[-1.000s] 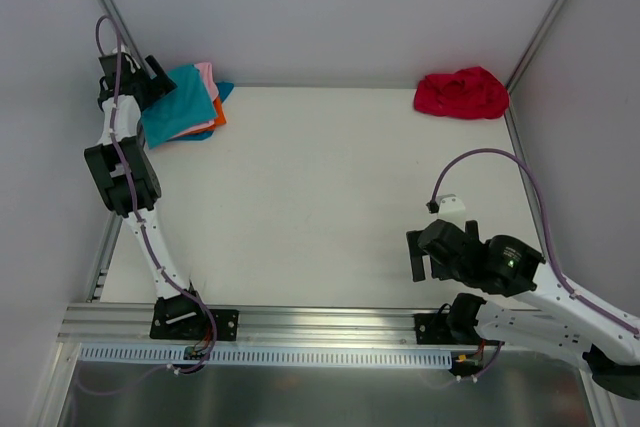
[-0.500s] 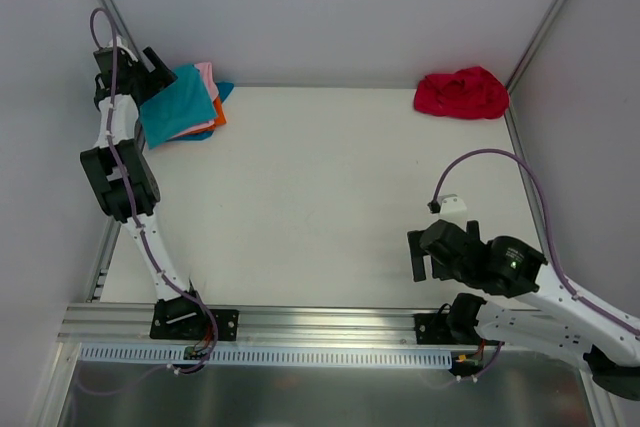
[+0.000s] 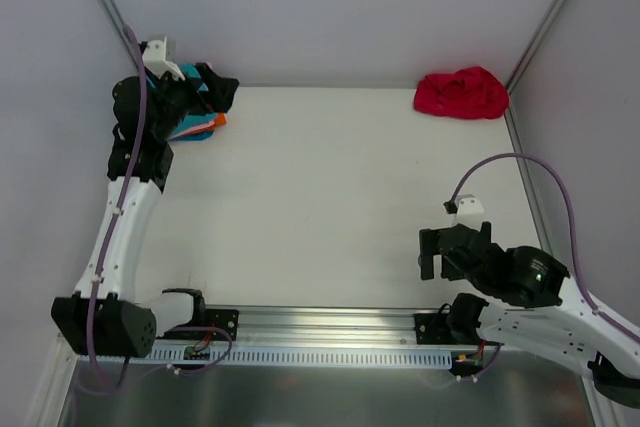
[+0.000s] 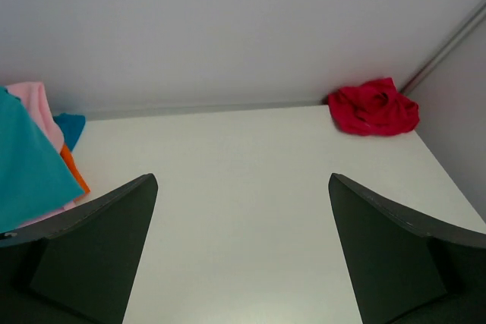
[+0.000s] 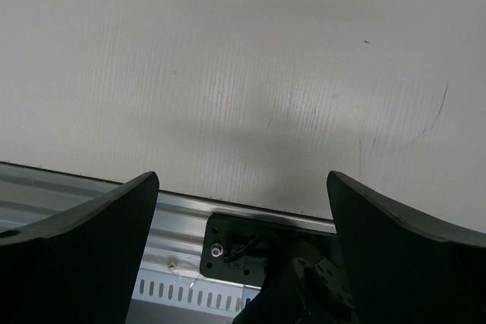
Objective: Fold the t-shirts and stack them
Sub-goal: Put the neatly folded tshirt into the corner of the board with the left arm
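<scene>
Step in hand, my read: fetch the last unfolded shirt. The red t-shirt (image 3: 462, 93) lay crumpled right in the far-right corner of the counter (image 3: 320, 187). It was bunched up, so no hem or sleeve could be made out. The stack (image 4: 30, 165) of folded shirts sat in the far-left corner, teal on top with pink, orange and blue showing under it.

The left gripper (image 4: 243, 180) hovered high above the left part of the counter. Its jaws were wide apart with nothing between them, and it faced the far wall, with the red t-shirt off to the right. The right gripper (image 5: 241, 180) was low over the near-right part of the counter, close to the near edge. Its jaws were also spread and empty, pointing at bare surface.

The red t-shirt was well apart from both grippers and touched neither. Much of the counter's width lay between it and the left gripper. The right gripper was on the same side but back at the near edge.

To do it well:
- The right arm probably has the shorter reach.
- Pinch one raised fold only, then drag the shirt low and slowly to mid-counter, where both arms can reach it.
- Don't fold it in the corner; spread it flat first, with each gripper on one shoulder or hem corner.
- Keep the left arm from knocking the stack.
</scene>
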